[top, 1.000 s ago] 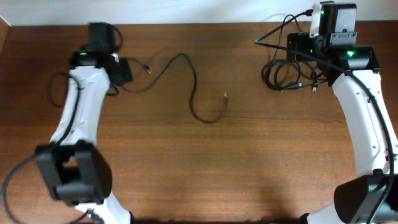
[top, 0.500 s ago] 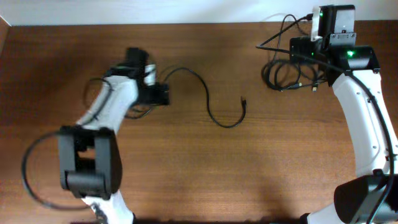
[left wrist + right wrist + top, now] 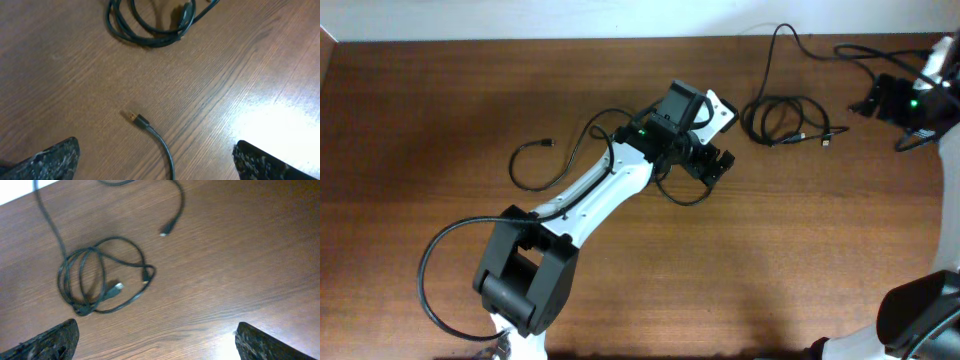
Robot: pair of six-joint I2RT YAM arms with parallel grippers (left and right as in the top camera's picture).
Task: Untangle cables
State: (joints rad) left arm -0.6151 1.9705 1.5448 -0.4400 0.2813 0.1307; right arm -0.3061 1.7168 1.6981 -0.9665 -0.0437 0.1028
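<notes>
One loose black cable (image 3: 525,180) lies across the table's middle, passing under my left arm. Its gold-tipped plug (image 3: 132,117) rests on the wood just ahead of my left gripper (image 3: 155,155), which is open and empty. In the overhead view that gripper (image 3: 708,160) hovers left of a coil of cables (image 3: 785,120). The same coil (image 3: 97,277) fills the left of the right wrist view, with small plugs showing inside it. My right gripper (image 3: 156,335) is open and holds nothing. It hangs at the far right (image 3: 880,98), apart from the coil.
A further thin cable (image 3: 775,50) runs from the coil toward the back edge and off to the right; its plug end (image 3: 165,231) lies on bare wood. A thick black arm wire (image 3: 435,270) loops beside the left base.
My left gripper opened and its arm swung from the left side to the table's middle. The loose cable shifted right. My right arm drew back to the right, off the coil.
</notes>
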